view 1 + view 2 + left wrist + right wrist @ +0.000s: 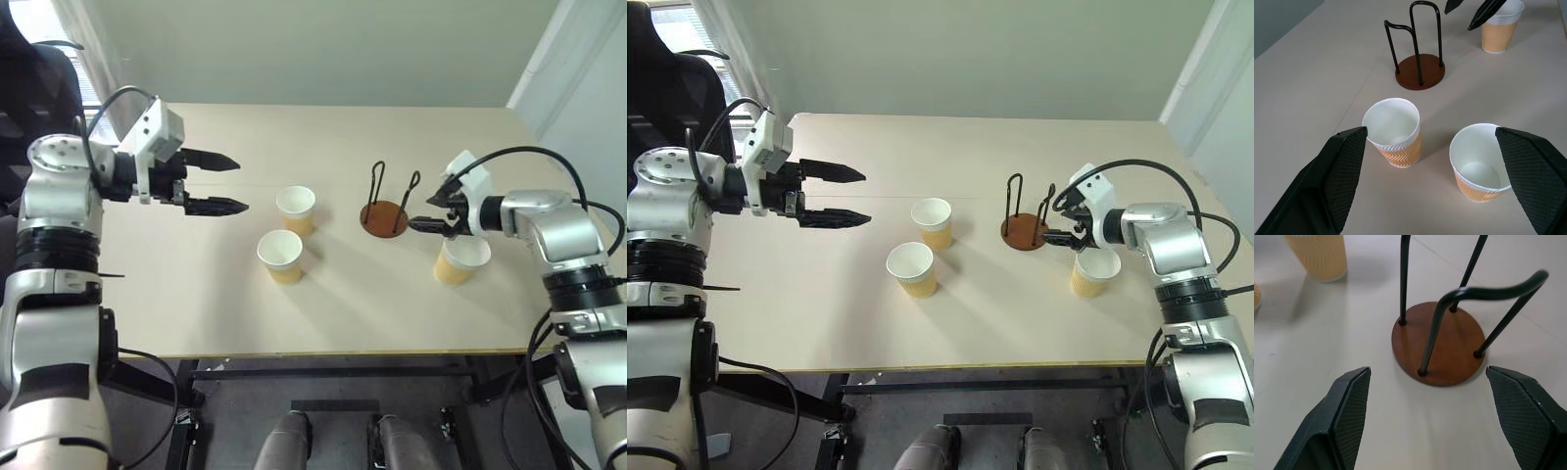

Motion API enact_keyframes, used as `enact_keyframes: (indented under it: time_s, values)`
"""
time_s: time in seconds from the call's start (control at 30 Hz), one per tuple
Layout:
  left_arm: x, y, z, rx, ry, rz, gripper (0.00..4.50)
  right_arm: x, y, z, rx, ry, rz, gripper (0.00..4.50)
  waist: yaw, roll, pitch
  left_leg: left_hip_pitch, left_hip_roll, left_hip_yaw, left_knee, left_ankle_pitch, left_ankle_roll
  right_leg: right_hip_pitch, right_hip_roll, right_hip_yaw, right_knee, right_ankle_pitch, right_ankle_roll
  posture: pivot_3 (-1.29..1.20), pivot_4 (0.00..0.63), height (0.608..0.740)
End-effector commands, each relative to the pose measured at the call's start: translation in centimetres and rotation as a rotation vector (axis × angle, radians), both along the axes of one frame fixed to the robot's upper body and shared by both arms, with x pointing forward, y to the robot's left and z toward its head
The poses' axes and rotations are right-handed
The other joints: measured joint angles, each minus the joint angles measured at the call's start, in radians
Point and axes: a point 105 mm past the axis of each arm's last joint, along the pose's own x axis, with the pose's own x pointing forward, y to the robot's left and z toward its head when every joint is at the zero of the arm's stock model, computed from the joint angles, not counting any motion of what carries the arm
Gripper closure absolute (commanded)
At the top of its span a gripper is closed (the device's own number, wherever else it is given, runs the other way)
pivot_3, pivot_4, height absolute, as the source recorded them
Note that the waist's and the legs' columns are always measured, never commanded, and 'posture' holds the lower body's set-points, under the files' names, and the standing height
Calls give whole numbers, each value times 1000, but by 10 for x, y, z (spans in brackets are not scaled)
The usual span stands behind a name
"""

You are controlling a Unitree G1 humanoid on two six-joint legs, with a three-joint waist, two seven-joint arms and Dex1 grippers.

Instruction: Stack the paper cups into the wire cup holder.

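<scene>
Right wrist view: wire cup holder (1439, 343) dead ahead, empty, upright mid-table between my spread fingers. Three paper cups: two (296, 210) (280, 256) on holder's left, standing apart; third (460, 260) beneath my right gripper (431, 212), which hangs released, holding nothing. Left gripper (230, 184) released too, hovering short of cup pair. Risk, my guess: right fingertips clip wire loops and tip holder, or wrist knocks cup below.

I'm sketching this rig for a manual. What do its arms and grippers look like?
Both arms are silver-grey shells with black joint bands and looping black cables. Each wrist carries a white camera block. The left gripper and right gripper have two tapered black fingers with cross-hatched inner pads.
</scene>
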Motion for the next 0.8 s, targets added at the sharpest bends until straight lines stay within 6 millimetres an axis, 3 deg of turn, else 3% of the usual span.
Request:
enact_keyframes:
  time_s: [0.03, 0.37, 0.8]
  values:
    - [-4, -3, 20, -13, -71, -15, 0, 5, 7, 17, -21, -67, 13, 691, 0, 0, 0, 0, 0, 0, 0, 0, 0, 0, 0, 0, 0, 0, 0, 0, 150, 740]
    - [-4, 1, 17, -1, -71, -1, 0, 17, 24, 25, -34, -112, 30, 691, -1, 0, 0, -1, 0, 0, 0, 0, -1, -2, 0, 0, 0, 1, -2, 0, 150, 740]
    - [-7, 5, 17, -1, -71, 21, 0, 30, 37, 19, -36, -122, 6, 691, -1, 0, 0, -1, 1, 1, 0, -1, -2, -4, 0, 0, 1, 2, -3, 0, 150, 740]
